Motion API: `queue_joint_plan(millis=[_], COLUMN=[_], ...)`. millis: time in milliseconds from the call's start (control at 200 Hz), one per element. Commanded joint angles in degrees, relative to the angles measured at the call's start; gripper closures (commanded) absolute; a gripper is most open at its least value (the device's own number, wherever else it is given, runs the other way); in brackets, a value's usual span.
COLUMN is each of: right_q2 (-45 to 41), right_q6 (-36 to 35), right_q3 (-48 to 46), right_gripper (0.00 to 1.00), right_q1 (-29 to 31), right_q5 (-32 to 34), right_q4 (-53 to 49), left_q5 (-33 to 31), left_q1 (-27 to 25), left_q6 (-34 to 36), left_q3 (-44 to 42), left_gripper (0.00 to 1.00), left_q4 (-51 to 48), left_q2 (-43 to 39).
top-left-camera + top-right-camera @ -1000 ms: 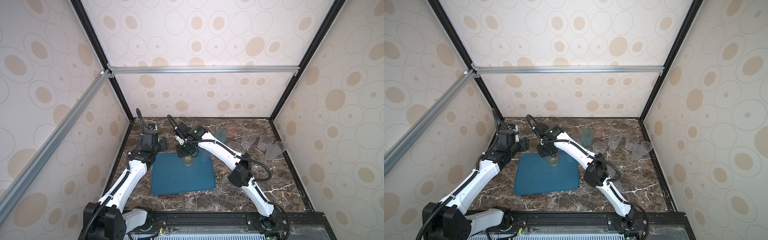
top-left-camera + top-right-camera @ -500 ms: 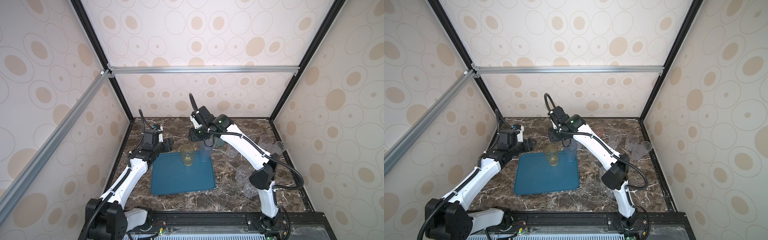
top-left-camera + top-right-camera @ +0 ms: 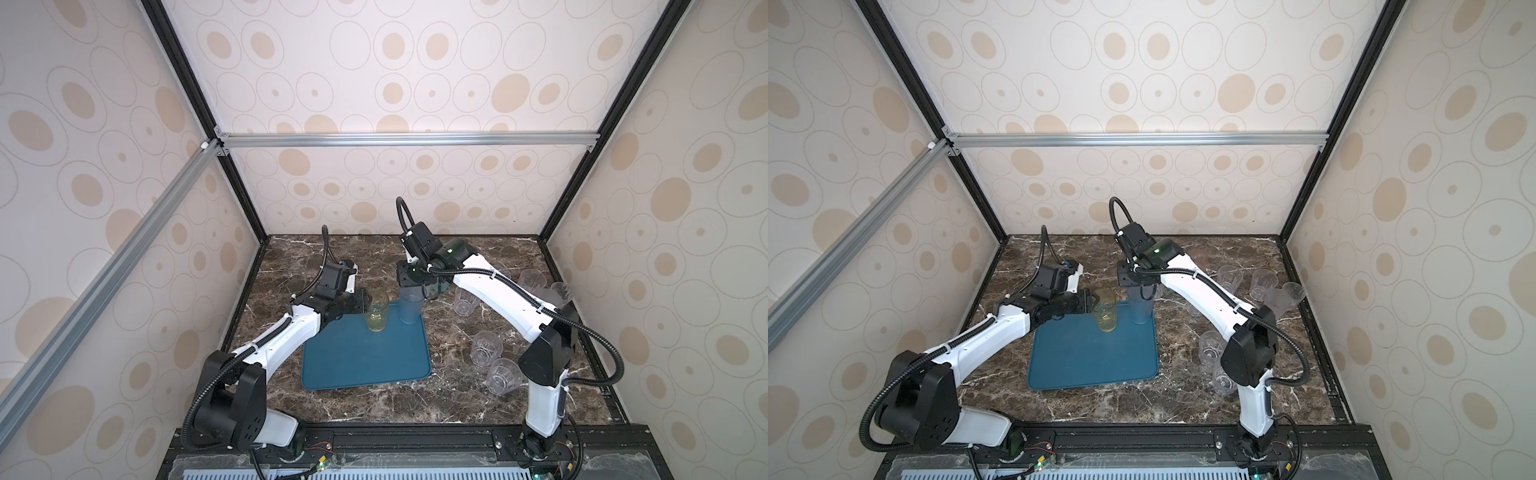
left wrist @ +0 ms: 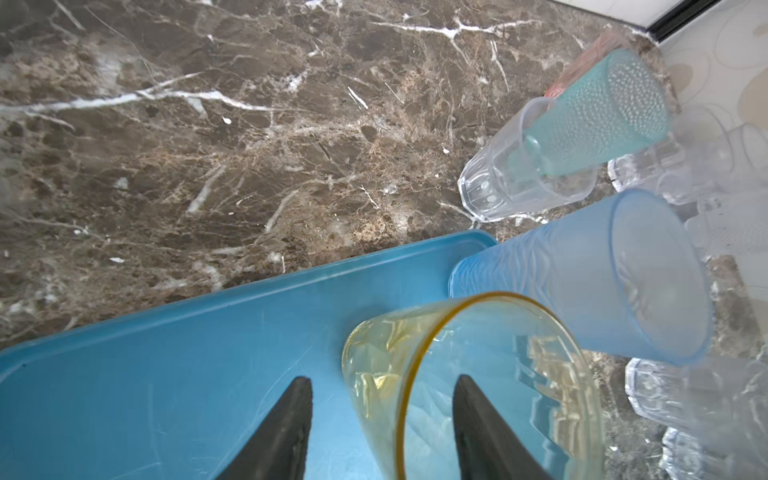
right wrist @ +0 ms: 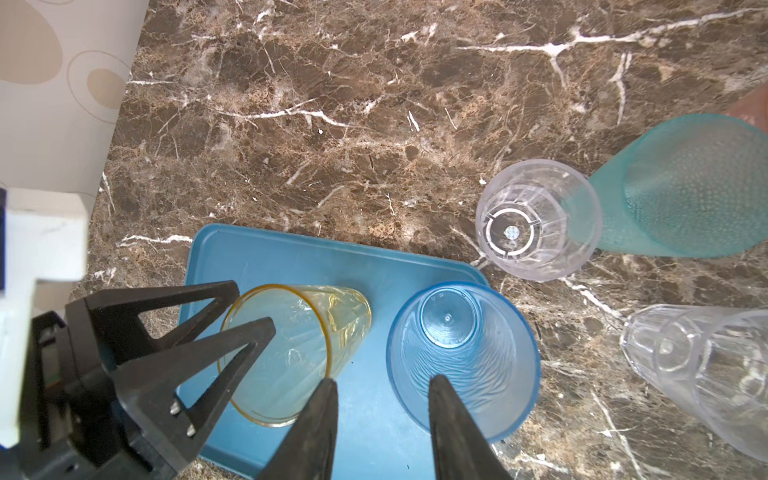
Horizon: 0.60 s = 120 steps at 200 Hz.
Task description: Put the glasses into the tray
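The teal-blue tray [image 3: 365, 357] [image 3: 1092, 357] lies mid-table. Two of the glasses stand upright at its far edge, a yellow glass [image 3: 377, 311] [image 4: 478, 374] and a grey-blue glass [image 3: 409, 309] [image 5: 461, 357] at the corner. My left gripper [image 3: 366, 304] [image 4: 382, 380] is open and straddles the yellow glass's near wall, one finger inside and one outside, with gaps on both sides. Just over the grey-blue glass's rim hangs my right gripper [image 3: 409, 289] [image 5: 382, 380], open, with one finger over the mouth and the other by the yellow glass's rim.
More glasses stand on the marble right of the tray: a teal one [image 5: 685, 187], a clear faceted one [image 5: 536, 220] beside it, two clear ones near the right arm's elbow [image 3: 484, 349] [image 3: 503, 376], and others by the right wall [image 3: 532, 280].
My right gripper has left the yellow glass on the tray, risen and shifted right over the grey-blue glass. My left gripper has moved onto the yellow glass's rim, its jaws narrowing.
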Motion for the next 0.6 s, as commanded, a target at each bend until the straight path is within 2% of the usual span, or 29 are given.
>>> queue_joint_plan(millis=[0, 330, 595], right_q2=[-2.01, -1.95, -2.26], right_q6=[0.84, 0.07, -0.23], right_q3=[-0.50, -1.17, -2.24], right_gripper=[0.61, 0.61, 0.61], right_q1=[-0.18, -0.35, -0.83], right_q5=[0.78, 1.58, 1.52], right_q4=[0.92, 0.69, 1.19], left_q5=[-3.95, -8.25, -12.09], left_q1=[-0.45, -2.94, -4.95], left_q6=[1.82, 2.18, 3.38], left_q3=[3.12, 7.77, 10.61], left_gripper=[0.50, 0.63, 0.82], left_q4=[-1.75, -2.27, -5.14], left_q2=[0.49, 5.52, 7.66])
